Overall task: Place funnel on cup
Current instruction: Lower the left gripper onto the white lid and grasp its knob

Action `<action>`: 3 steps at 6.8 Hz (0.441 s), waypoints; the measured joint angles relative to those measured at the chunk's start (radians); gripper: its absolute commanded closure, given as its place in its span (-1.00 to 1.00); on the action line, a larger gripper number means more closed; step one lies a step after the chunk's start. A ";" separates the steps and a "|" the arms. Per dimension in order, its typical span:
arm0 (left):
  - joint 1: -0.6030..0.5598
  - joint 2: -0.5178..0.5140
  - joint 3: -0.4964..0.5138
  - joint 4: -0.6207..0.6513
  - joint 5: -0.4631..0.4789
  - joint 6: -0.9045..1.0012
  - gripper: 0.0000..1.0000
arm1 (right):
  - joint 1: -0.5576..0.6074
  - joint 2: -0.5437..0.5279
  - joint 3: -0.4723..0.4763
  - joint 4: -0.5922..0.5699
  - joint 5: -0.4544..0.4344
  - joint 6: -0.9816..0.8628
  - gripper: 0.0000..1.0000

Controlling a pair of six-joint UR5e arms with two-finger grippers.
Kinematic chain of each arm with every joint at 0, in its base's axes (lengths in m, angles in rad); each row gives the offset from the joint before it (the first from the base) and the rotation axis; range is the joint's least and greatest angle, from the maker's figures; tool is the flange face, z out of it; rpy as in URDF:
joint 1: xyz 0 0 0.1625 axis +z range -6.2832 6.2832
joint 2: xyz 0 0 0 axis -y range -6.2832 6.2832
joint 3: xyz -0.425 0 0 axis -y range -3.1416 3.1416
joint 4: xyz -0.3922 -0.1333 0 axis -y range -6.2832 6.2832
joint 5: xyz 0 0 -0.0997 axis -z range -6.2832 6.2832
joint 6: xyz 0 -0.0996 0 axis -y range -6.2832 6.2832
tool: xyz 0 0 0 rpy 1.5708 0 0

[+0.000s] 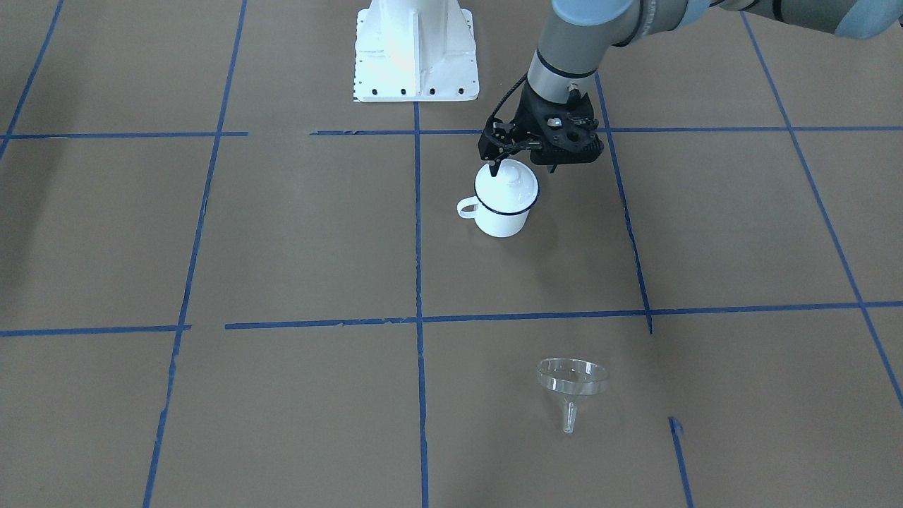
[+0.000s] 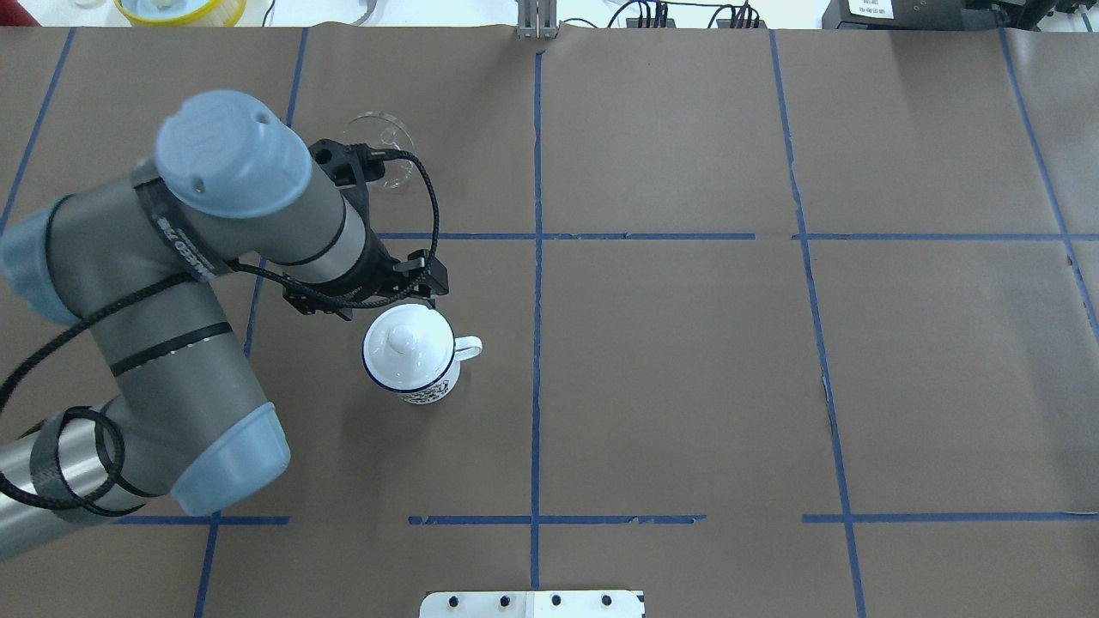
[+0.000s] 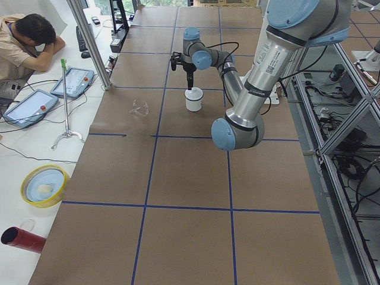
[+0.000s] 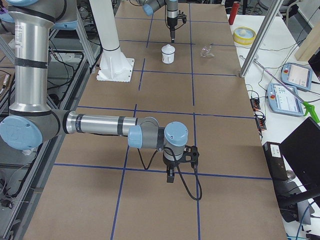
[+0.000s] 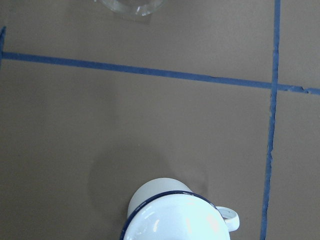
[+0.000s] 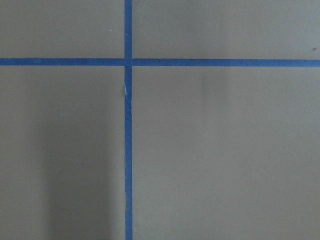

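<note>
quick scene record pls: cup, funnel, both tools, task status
cup: upright, white lid sitting on its mouth
funnel: lying on the table, apart from the cup, unheld
left tool: open, just above the lid
right tool: over the table, far from both; open or shut unclear
status: funnel not yet on cup, lid in the way

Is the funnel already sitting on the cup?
No, the funnel lies on the table, apart from the cup, which has a lid on it.
</note>
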 measured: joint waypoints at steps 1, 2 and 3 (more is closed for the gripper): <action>0.030 -0.007 0.012 0.014 0.033 -0.020 -1.00 | 0.000 0.000 0.000 0.000 0.000 0.000 -1.00; 0.045 -0.008 0.024 0.018 0.056 -0.033 -1.00 | 0.000 0.000 0.000 0.000 0.000 0.000 -1.00; 0.051 -0.008 0.029 0.019 0.068 -0.038 -1.00 | 0.000 0.000 0.000 0.000 0.000 0.000 -1.00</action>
